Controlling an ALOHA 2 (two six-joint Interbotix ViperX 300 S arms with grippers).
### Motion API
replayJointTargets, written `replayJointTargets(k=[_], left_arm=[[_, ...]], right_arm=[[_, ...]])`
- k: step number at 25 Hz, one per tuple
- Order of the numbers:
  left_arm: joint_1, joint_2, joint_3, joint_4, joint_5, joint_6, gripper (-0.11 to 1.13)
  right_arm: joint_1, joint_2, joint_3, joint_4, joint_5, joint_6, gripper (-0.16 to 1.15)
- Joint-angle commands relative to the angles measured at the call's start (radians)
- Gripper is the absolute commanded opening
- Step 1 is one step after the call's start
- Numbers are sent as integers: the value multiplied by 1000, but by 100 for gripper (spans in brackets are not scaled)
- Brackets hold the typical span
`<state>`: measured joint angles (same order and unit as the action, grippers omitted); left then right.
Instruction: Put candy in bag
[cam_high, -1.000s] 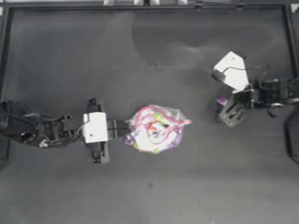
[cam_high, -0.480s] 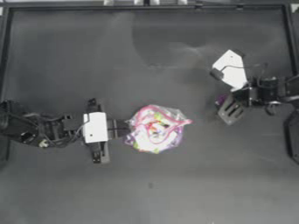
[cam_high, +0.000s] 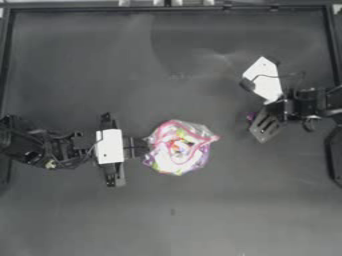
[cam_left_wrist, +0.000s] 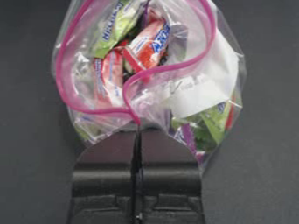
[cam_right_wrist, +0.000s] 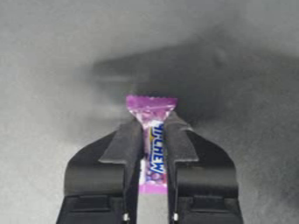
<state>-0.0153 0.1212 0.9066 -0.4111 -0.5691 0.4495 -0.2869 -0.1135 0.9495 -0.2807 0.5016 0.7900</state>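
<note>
Your left pincer (cam_left_wrist: 137, 131) is pressed together on the edge of the bag (cam_high: 177, 147), pinching the clear film right where the pink strip dips toward the jaws. The bag is one soft, crinkled plastic pouch, its mouth gaping in a wavy pink loop just beyond the pincer's tips. Through the film you can see several glossy wrapped sweets in red, green and white, packed too tightly to count, plus one white paper label on the side. From above, the pouch lies as a rounded lump on the matte dark worktop (cam_high: 167, 60), straight ahead of the left pincer.

Your right pincer (cam_right_wrist: 153, 131) is pinching the candy (cam_right_wrist: 153, 144) between its two dark, flat jaws. There is one candy: a slim, elongated sweet in shiny purple wrapper with white lettering, its crimped flat end sticking out just past the jaw tips and its other end showing down in the gap between the jaws. In the top view, the right pincer (cam_high: 257, 120) sits well apart from the bag, across open worktop, with the candy (cam_high: 252, 118) a small purple spot at its tip.
</note>
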Motion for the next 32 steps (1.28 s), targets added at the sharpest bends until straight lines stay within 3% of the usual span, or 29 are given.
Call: replayJointTargets(k=[1,8,15,22,32], left_arm=[[0,-15,-14,3,-5,-2,11],[0,-18,-15,3,-5,-2,11],[0,-18,-15,3,-5,-2,11],[0,-17,-25,3,-2,-2,11],[0,-20,-26,3,2,-2,11]], right_arm=[[21,-40,-18,-2,44,-3,46],[66,-192,-89,-17,147,-11,46],[121,-302,-192,-83,206,-12,46],[190,-273,-304,-143,173,-12,46],[261,-123,-434,-170,69,-23,46]])
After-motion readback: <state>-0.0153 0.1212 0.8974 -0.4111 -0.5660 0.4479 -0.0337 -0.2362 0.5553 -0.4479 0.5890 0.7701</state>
